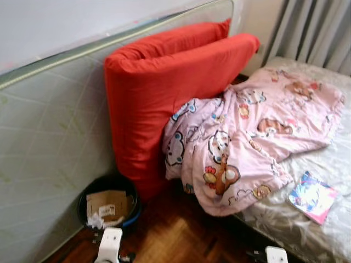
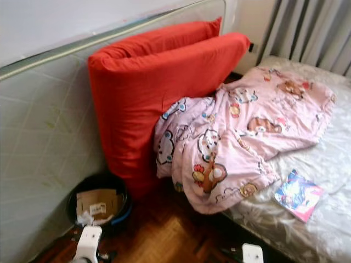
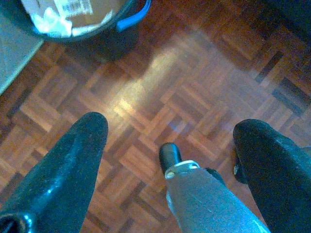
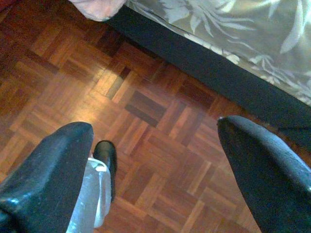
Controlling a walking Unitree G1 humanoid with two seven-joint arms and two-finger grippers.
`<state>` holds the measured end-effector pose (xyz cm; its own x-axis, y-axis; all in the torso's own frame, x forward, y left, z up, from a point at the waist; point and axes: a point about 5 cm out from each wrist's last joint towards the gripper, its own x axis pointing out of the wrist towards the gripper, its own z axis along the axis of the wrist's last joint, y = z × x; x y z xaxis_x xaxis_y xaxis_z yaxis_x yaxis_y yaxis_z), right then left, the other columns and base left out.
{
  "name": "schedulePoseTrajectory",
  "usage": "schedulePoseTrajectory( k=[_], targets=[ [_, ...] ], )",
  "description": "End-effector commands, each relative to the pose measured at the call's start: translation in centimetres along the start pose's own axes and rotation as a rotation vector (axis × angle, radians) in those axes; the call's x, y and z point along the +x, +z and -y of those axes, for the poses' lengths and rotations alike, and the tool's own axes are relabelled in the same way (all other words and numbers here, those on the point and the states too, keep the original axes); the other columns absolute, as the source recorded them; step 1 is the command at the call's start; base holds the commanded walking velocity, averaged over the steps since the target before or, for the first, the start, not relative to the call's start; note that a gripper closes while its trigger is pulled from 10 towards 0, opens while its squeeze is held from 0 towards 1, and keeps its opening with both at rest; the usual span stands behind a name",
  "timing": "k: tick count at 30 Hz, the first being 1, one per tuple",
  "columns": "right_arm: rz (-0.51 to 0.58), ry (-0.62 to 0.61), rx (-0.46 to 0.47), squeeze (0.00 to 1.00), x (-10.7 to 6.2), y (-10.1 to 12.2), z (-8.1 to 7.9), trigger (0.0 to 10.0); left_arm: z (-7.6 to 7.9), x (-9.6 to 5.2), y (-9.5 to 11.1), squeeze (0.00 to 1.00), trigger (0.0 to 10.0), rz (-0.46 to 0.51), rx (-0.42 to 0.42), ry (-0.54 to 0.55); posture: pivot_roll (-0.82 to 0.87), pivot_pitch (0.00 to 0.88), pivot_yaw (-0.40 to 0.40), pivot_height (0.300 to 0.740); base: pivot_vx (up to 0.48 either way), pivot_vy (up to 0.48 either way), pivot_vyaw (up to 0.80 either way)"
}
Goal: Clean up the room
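A pink cartoon-print blanket [image 1: 247,137] lies crumpled on the bed [image 1: 329,164] and hangs over its near edge. A colourful booklet [image 1: 312,198] rests on the sheet by the blanket. A black bin [image 1: 108,207] with cardboard and white scraps stands on the floor at the left, also in the left wrist view as the bin [image 3: 82,19]. My left gripper [image 3: 170,145] hangs open over the parquet near the bin, nothing between its fingers. Beside the bed frame my right gripper [image 4: 155,155] is open above bare floor.
A big red cushion [image 1: 170,98] leans against an upright grey mattress [image 1: 49,142] along the left wall. Grey curtains [image 1: 312,33] hang at the back right. Parquet floor [image 1: 175,235] lies between bin and bed. The dark bed base [image 4: 194,58] runs beside my right gripper.
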<state>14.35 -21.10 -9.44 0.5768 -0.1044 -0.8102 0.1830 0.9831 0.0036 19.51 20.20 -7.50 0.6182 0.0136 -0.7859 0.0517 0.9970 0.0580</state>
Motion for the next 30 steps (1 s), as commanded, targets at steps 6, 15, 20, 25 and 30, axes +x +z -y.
schedulePoseTrajectory(
  k=[6, 15, 20, 25, 30],
  targets=[
    [-0.017, -0.001, 0.015, 0.0, -0.02, -0.24, 0.0, 10.0, -0.14, -0.09, -0.52, 0.0, 10.0, -0.024, 0.005, 0.004, 0.0, 0.0, 0.007, 0.74, 0.0, -0.381, -0.79],
    [-0.007, 0.001, 0.012, 0.0, 0.01, -0.08, -0.04, 10.0, -0.13, -0.07, -0.44, 0.0, 10.0, -0.023, 0.005, 0.002, 0.0, 0.0, 0.008, 0.74, 0.0, -0.382, -0.6],
    [0.002, -0.002, 0.017, 0.0, 0.0, 0.0, -0.03, 10.0, -0.12, -0.07, -0.43, 0.0, 10.0, -0.023, 0.006, 0.002, -0.01, 0.0, 0.008, 0.74, 0.0, -0.38, 0.0],
    [0.0, -0.002, 0.015, 0.0, 0.0, -0.01, 0.0, 10.0, -0.1, -0.07, -0.43, 0.0, 10.0, -0.023, 0.007, 0.001, -0.01, 0.0, 0.008, 0.74, 0.0, -0.379, 0.0],
    [-0.003, -0.003, 0.011, 0.0, 0.01, -0.04, -0.01, 10.0, -0.11, -0.07, -0.42, 0.0, 10.0, -0.023, 0.008, 0.0, -0.01, 0.0, 0.009, 0.74, 0.0, -0.382, 0.0]
  ],
)
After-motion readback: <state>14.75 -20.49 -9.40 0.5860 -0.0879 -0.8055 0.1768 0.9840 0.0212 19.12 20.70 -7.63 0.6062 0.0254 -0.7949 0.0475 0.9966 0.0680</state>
